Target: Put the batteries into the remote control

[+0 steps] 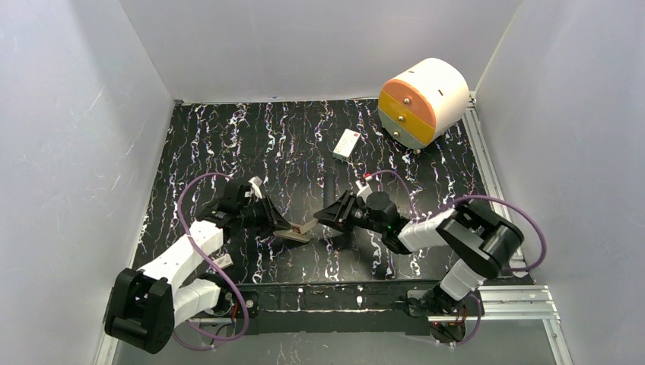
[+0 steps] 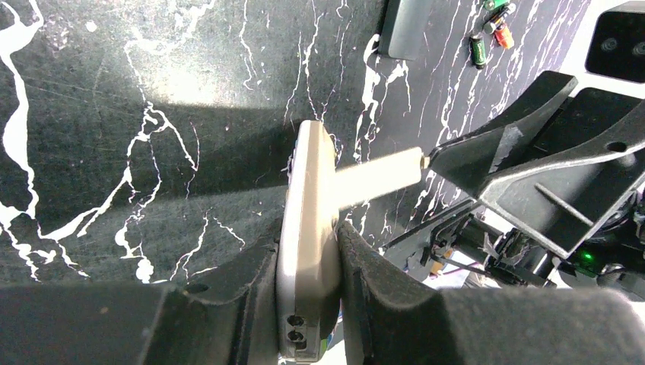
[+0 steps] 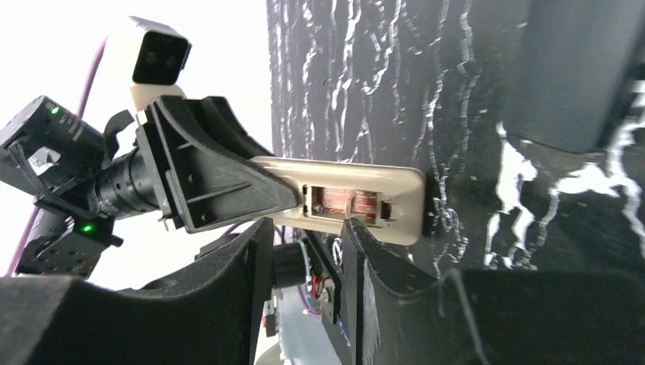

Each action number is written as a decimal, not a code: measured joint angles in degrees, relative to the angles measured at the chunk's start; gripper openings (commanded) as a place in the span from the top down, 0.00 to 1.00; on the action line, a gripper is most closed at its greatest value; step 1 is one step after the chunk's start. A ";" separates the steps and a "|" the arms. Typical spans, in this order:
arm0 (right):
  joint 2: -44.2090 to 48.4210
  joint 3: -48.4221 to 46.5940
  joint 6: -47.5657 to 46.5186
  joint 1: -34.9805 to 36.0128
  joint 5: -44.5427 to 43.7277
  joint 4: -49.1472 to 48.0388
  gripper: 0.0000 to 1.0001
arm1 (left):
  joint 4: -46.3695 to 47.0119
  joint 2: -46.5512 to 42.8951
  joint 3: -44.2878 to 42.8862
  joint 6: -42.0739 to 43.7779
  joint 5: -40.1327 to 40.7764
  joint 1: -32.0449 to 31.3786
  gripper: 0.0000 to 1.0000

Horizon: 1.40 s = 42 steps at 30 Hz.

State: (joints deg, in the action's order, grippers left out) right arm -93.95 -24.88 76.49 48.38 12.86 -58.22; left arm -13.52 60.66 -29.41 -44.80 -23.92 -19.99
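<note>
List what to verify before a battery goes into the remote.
1. Remote control clamped in left gripper: ok.
2. Battery bay facing right gripper: ok.
3. Bay empty: cannot tell, reddish shapes inside.
4. Beige strip jutting from remote, clear of bay: cannot tell.
5. Right gripper carrying a battery: not ok; open, empty.
6. Batteries located: ok, loose on the table.
</note>
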 measured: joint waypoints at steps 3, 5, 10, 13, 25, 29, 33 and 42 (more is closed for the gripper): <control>4.07 0.17 -1.53 -0.90 -2.32 7.34 0.51 | -0.70 1.31 -1.16 0.57 -0.31 -0.02 1.00; 6.40 0.13 -2.67 -1.38 -4.33 13.70 0.51 | -1.29 2.38 -2.05 1.01 -0.68 -0.02 1.00; 9.90 -0.83 -5.40 -2.05 -9.99 30.25 0.51 | -3.15 3.93 -4.02 2.19 -0.79 -0.11 1.00; 10.82 -1.75 -6.91 -2.25 -12.48 37.09 0.51 | -4.83 4.42 -5.11 3.02 -0.74 -0.17 1.00; 13.84 -9.64 -18.95 -2.25 -18.53 56.06 0.62 | -11.54 4.90 -10.03 7.89 -0.22 -0.39 1.00; 16.09 -9.66 -22.75 -2.25 -18.45 59.41 0.53 | -12.44 4.87 -11.37 9.11 -0.94 -0.39 1.00; 19.32 -12.24 -30.21 -2.32 -14.60 61.18 0.22 | -13.57 4.81 -13.79 11.63 -3.67 -0.39 1.00; 23.45 -25.68 -56.46 -2.36 11.21 64.81 0.06 | -14.27 0.04 -22.01 21.00 -18.21 -0.39 1.00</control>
State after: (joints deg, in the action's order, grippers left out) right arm -70.50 -50.57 20.03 46.02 24.08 6.59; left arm -27.79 60.71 -51.42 -23.79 -42.13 -20.38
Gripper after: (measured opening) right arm 0.944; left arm 0.251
